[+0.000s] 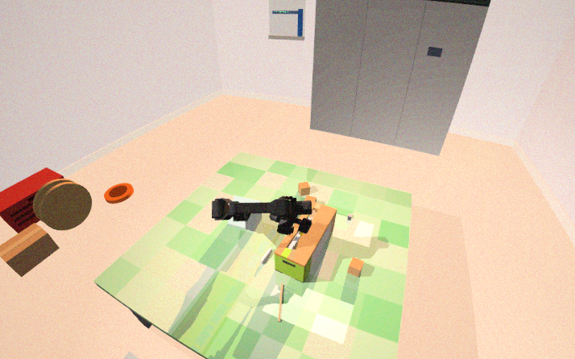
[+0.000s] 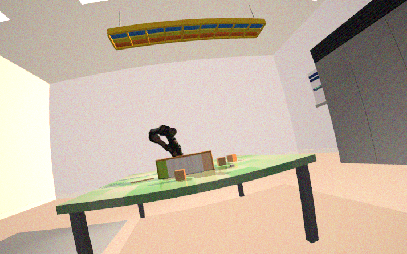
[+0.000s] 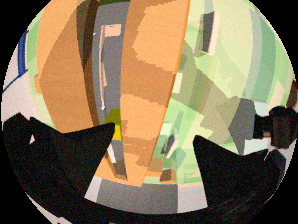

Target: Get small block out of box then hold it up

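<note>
The box [image 1: 320, 227] [image 2: 184, 164] [image 3: 150, 75] stands upright, with an orange top, a long slot in that top and a lime-green end panel. Through the slot the wrist view shows a small yellow piece [image 3: 116, 131], which looks like the block, partly covered by the left finger; its exact place on the shelf cannot be told. My gripper [image 1: 295, 226] [image 3: 156, 133] is open and empty, above the slotted side of the box. In the exterior view its fingers are not clearly seen behind the box top.
Orange cubes stand near the box's far end [image 1: 304, 187] [image 2: 231, 158] and on its clear-fronted side [image 1: 355, 266] [image 2: 180, 174]. A small grey piece [image 1: 349, 216] [image 2: 232, 165] lies beyond the box. A thin stick [image 1: 280, 305] lies off the green end, a white bar [image 1: 266, 256] on the arm's side.
</note>
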`<state>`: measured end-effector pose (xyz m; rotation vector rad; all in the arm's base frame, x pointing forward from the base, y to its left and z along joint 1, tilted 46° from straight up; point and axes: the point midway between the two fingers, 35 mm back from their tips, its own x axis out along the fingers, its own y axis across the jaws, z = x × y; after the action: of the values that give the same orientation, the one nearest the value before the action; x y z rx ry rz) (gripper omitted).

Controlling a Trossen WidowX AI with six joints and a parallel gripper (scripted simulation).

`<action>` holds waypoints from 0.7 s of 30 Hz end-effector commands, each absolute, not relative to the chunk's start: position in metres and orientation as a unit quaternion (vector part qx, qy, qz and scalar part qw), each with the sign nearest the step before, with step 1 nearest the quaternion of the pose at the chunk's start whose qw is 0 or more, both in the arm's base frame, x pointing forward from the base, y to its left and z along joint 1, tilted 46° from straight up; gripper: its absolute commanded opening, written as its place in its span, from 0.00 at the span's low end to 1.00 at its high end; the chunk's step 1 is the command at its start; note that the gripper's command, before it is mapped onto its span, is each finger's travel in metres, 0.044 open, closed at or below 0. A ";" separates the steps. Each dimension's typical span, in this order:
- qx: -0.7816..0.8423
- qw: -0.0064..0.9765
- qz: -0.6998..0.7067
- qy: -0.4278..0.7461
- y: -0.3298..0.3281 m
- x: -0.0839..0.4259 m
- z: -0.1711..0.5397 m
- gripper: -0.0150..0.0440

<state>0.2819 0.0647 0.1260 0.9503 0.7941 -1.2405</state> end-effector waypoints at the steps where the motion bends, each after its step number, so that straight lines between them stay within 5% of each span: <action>1: 0.415 0.641 -0.544 0.348 0.059 0.282 0.121 0.93; 21: 0.414 0.642 -0.545 0.346 0.033 0.285 0.102 0.93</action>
<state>0.2850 0.0372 0.1053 0.9476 0.7920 -1.2407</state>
